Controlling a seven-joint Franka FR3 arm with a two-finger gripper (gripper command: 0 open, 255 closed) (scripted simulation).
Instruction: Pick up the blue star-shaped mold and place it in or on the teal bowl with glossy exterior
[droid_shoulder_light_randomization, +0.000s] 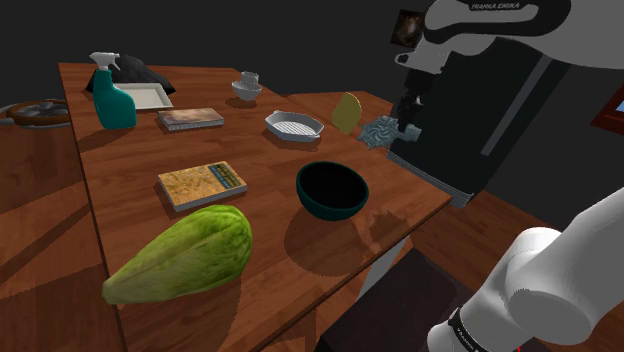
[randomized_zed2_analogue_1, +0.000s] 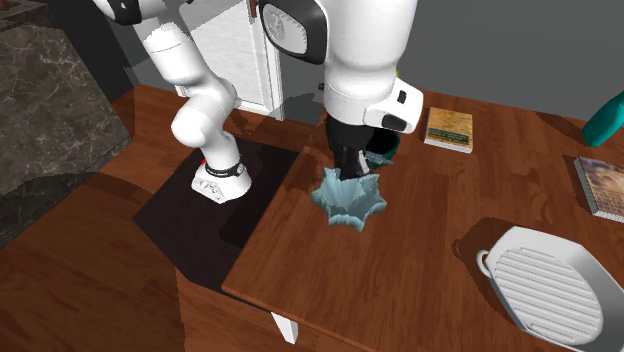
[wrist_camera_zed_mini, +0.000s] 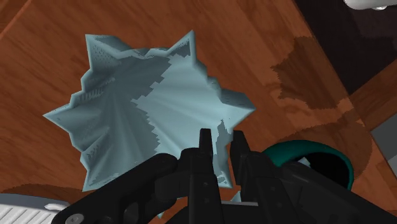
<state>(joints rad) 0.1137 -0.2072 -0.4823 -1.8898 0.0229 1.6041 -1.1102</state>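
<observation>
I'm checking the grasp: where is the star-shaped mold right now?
In the second exterior view the pale blue star mold is at centre, its rim clasped by the gripper, beside the teal bowl near the edge of the table.

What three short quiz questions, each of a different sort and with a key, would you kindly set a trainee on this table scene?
1. True or false: the claw is shut on the rim of the star-shaped mold.
2. In the shoulder view, what lies right beside the spray bottle? A. a white tray B. a red kettle C. a banana
3. Fill in: the bowl near the table's edge has a ____ outside.

Key: 1 true; 2 A; 3 teal.
</observation>
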